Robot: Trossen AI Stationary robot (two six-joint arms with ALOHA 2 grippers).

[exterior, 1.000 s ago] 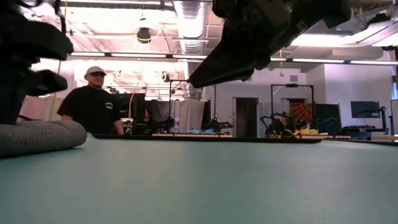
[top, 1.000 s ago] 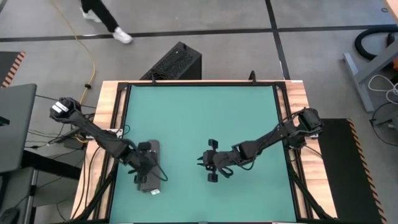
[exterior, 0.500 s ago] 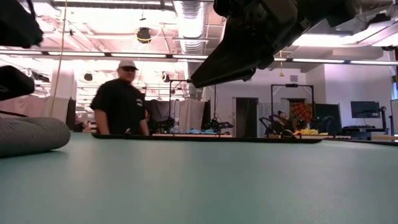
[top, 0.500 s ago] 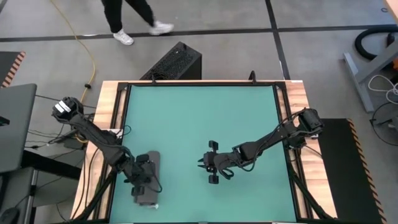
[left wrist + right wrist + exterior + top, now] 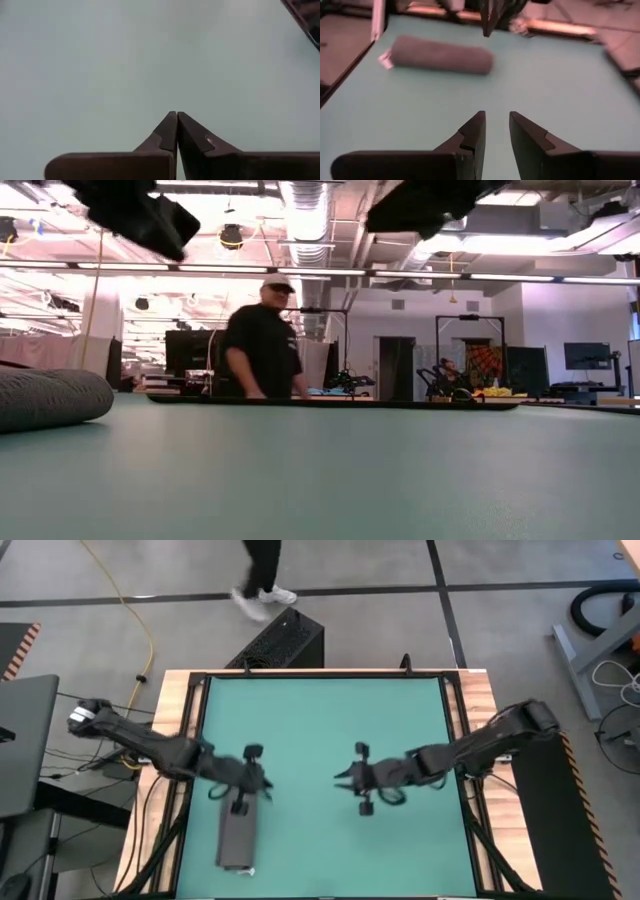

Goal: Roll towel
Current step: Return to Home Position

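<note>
The dark grey towel [image 5: 238, 838] lies rolled up as a cylinder on the green table near its left front, its length running near to far. A small white tag [image 5: 247, 870] sticks out at its near end. The roll also shows in the right wrist view [image 5: 440, 55] and at the left of the low view [image 5: 50, 395]. My left gripper [image 5: 262, 785] hangs shut and empty above the table just beyond the roll's far end; its wrist view [image 5: 176, 115] shows mostly bare table. My right gripper [image 5: 342, 780] hovers mid-table, open and empty [image 5: 496, 117], its fingers pointing toward the roll.
The table's raised dark frame [image 5: 200, 720] runs along the left edge close to the roll. A person [image 5: 265, 340] stands in the room beyond the far edge. Bare green surface [image 5: 320, 720] lies between and beyond the arms.
My left gripper has risen off the towel roll and gone toward the table's far edge and a little right. The roll has shifted a little toward the near edge and now lies alone. My right gripper has risen and drawn slightly toward the right edge.
</note>
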